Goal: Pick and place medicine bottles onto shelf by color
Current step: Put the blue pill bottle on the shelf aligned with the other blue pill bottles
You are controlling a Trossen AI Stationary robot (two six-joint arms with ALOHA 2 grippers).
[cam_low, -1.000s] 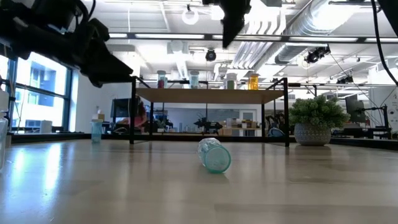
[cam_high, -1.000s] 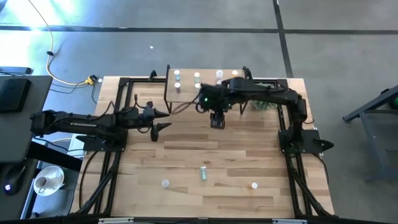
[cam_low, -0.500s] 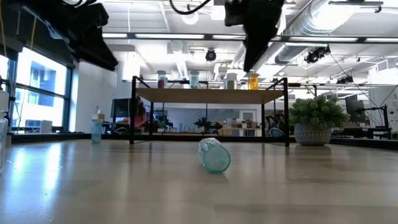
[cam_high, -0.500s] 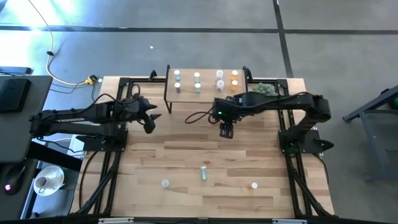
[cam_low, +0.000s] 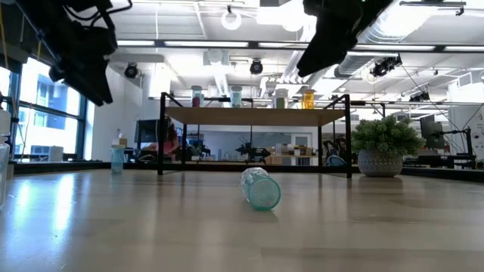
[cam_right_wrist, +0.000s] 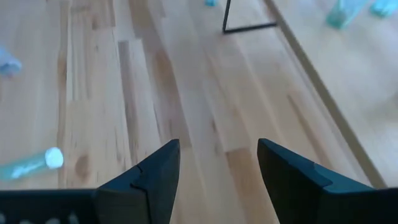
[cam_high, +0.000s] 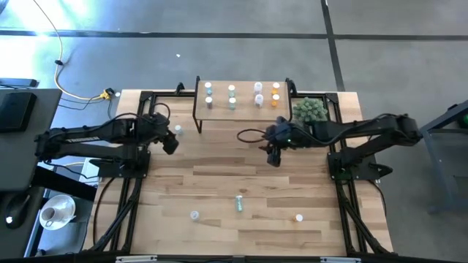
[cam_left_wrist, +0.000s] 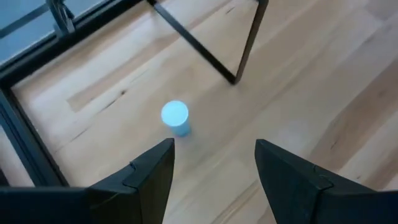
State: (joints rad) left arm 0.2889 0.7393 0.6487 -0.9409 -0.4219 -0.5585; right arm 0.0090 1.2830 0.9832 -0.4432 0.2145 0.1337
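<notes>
medicine bottles [cam_high: 231,96] stand in a row on the shelf [cam_high: 241,107] at twelve o'clock on the surface [cam_high: 219,183], about eight of them in pairs, running from blue at the nine o'clock end through green and white to orange at the three o'clock end. four more are off the shelf. a blue bottle [cam_left_wrist: 175,117] stands upright on the surface beside the shelf's nine o'clock legs, close ahead of my left gripper [cam_left_wrist: 214,165]. a green bottle [cam_high: 238,203] lies on its side toward six o'clock from the middle of the surface, and the low view shows it tipped over with the shelf behind it. a white bottle [cam_high: 194,215] sits between eight and nine o'clock from it near the surface's six o'clock edge, and an orange bottle [cam_high: 299,218] at about four o'clock from it along that same edge.

my left gripper hangs above the surface at the shelf's nine o'clock side, fingers spread wide with nothing between them. my right gripper [cam_high: 273,155] hangs over bare boards just six o'clock of the shelf's three o'clock end, fingers also parted wide and holding nothing; its wrist view looks down on planks, with the lying green bottle far off and a shelf leg [cam_right_wrist: 227,15] ahead. a potted spiky plant [cam_high: 309,110] stands just three o'clock of the shelf.
</notes>
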